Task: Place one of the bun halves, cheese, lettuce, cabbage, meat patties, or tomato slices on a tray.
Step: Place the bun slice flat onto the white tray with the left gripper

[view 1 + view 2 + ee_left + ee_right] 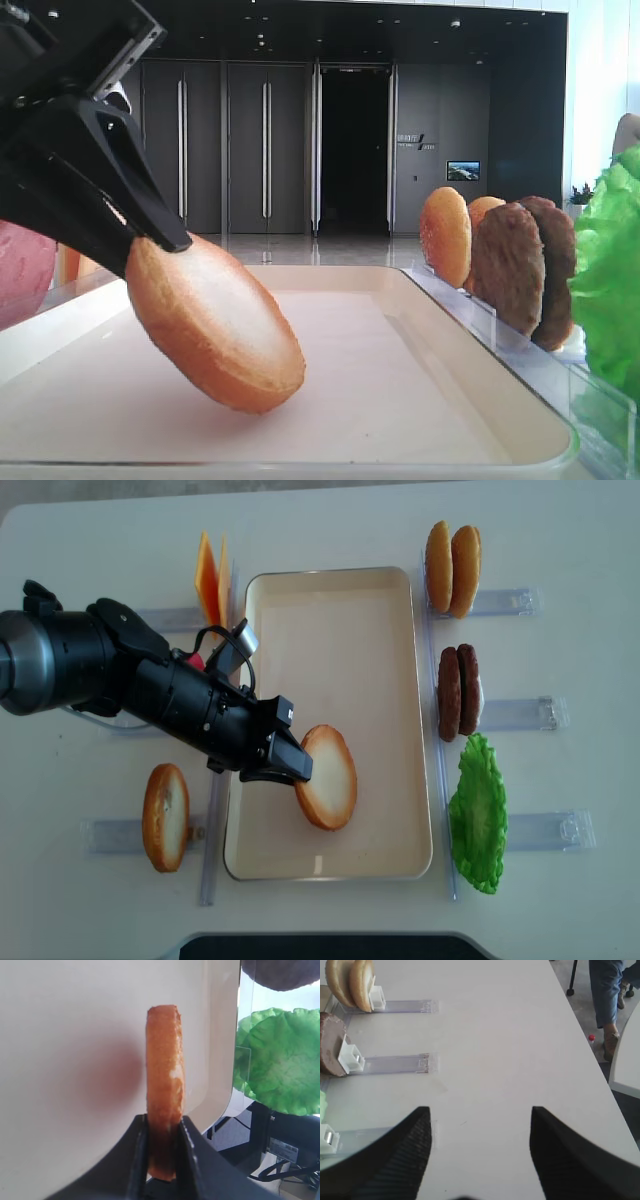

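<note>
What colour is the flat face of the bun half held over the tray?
Pale whitish on the bun half, with a golden-orange crust edge; clearest in the exterior high view.

looks like a lobby or demo hall in an office bldg: dark panelled wall w/ tall double doors [225, 145], glossy floor, small wall screen [463, 170], potted plant [581, 195]. white desk [560, 900] carries clear racks [395, 1064] of fake burger parts; a person in jeans [606, 990] stands beside it.

Bun halves [326, 777]: four. Meat patties [458, 693]: two. Cheese [208, 582] slices: two. Lettuce [478, 813] leaf: one. Tray [330, 865]: one. Clear racks [520, 602]: at least six on tabletop [100, 900].
</note>
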Tool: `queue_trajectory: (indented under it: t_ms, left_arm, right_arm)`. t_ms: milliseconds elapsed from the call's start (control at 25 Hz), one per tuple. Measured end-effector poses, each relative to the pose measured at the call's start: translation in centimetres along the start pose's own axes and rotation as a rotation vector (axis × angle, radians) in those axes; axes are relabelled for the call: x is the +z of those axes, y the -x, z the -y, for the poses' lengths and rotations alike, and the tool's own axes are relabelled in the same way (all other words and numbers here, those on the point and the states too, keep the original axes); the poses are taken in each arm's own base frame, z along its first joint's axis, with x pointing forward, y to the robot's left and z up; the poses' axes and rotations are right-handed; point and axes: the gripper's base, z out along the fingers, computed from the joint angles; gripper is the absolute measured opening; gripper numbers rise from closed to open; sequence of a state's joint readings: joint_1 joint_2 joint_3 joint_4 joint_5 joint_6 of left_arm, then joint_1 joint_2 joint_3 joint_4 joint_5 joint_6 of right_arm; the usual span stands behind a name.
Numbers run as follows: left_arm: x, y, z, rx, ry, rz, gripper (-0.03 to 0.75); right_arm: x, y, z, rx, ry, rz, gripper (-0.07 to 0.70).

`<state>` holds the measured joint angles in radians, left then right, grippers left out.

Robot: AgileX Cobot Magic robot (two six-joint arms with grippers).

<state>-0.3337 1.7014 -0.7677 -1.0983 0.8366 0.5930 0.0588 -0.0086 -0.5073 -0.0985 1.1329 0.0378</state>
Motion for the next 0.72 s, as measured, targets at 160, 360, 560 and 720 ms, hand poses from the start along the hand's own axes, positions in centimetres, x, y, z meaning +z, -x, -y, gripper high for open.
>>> queue_trajectory:
  t_ms: [160,360,560,720]
  left_arm:
    - [0.0,0.1,-0.08,0.001,0.008,0.011,0.117]
    - [0.0,0.16,-0.13,0.001,0.014,0.018,0.117]
    - [0.0,0.16,-0.16,0.003,0.018,0.017,0.117]
    - [0.0,0.22,-0.11,-0.004,0.012,0.024,0.117]
  right_arm:
    - [0.0,0.0,0.0,0.0,0.0,0.0,0.416]
    - [0.0,0.0,0.0,0.0,0.0,0.0,0.416]
    - [0.0,0.0,0.0,0.0,0.0,0.0,0.416]
    - [0.0,0.0,0.0,0.0,0.0,0.0,0.416]
